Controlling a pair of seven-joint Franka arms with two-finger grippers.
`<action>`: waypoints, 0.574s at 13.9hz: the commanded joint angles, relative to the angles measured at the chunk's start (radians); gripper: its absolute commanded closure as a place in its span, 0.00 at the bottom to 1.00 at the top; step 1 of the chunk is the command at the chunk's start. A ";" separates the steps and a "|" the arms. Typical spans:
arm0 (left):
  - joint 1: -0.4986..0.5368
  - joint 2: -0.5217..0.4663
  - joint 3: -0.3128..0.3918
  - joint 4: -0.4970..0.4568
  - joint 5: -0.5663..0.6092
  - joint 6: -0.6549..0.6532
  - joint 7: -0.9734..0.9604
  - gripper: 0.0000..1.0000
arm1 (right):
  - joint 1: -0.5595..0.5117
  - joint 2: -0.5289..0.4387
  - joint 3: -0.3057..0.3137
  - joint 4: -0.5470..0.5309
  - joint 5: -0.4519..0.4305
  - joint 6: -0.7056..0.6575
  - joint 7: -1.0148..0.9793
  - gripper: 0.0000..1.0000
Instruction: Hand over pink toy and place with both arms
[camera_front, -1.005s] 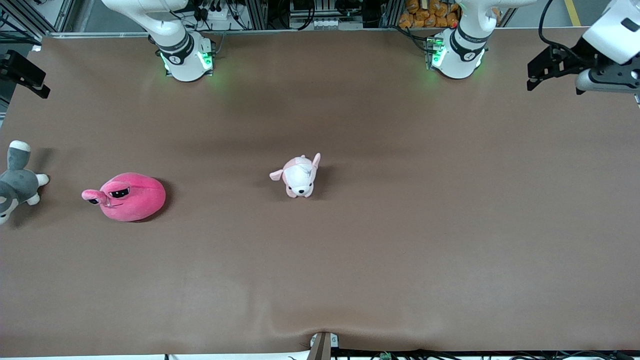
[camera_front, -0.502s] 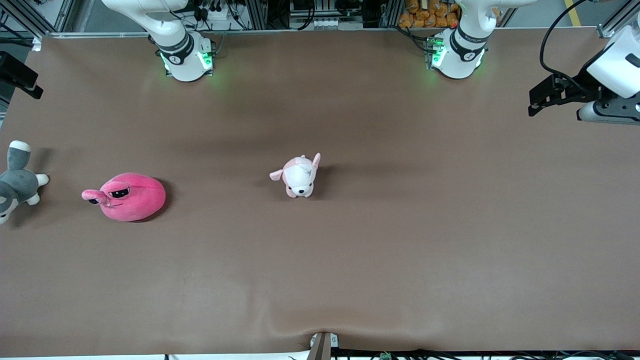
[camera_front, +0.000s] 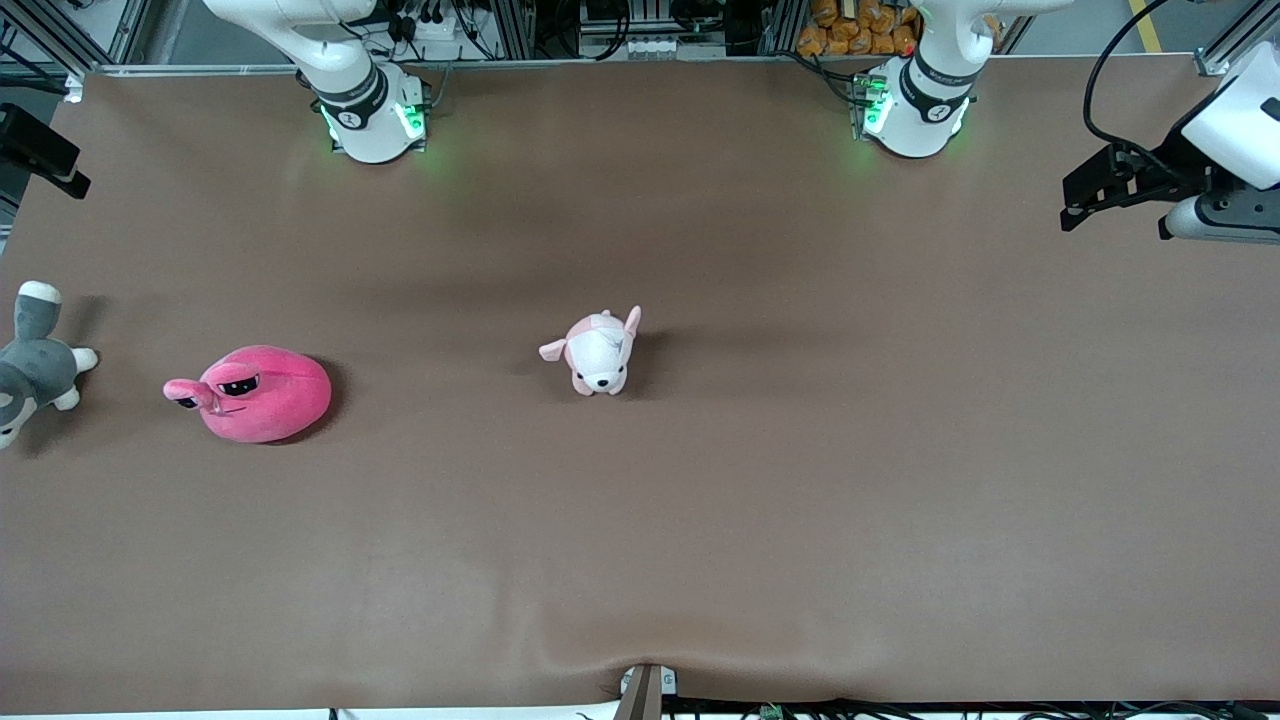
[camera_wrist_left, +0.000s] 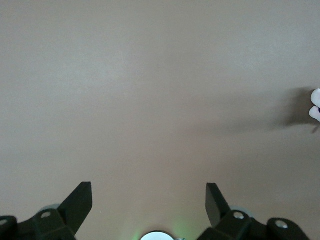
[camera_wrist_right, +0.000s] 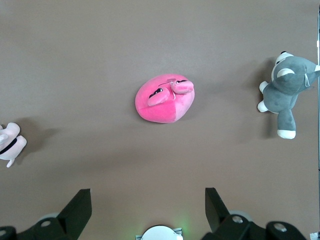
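Fingers (camera_wrist_right: 75, 210) of the right gripper (camera_wrist_right: 147, 205) and left gripper (camera_wrist_left: 149, 202) stood spread, empty; pink toy (camera_wrist_right: 164, 100) lay at twelve o'clock from the right gripper, bare table (camera_front: 800, 480) around.

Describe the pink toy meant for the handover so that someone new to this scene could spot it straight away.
On the brown table, look toward the right arm's end, where two plush toys lie side by side. The pink toy is the one between the grey-and-white plush animal at the table's edge and the pale puppy plush at mid-table. It alone is a round hot-pink blob with dark squinting eyes.
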 joint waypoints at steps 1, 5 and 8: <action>0.003 0.001 0.004 0.011 -0.005 -0.014 0.010 0.00 | -0.011 -0.002 0.001 -0.002 0.022 0.004 0.001 0.00; 0.003 0.000 0.003 0.011 -0.005 -0.015 0.003 0.00 | -0.019 -0.002 0.001 -0.007 0.023 0.008 0.001 0.00; 0.003 0.000 -0.001 0.011 -0.006 -0.017 0.000 0.00 | -0.046 -0.004 0.000 -0.045 0.074 0.059 -0.001 0.00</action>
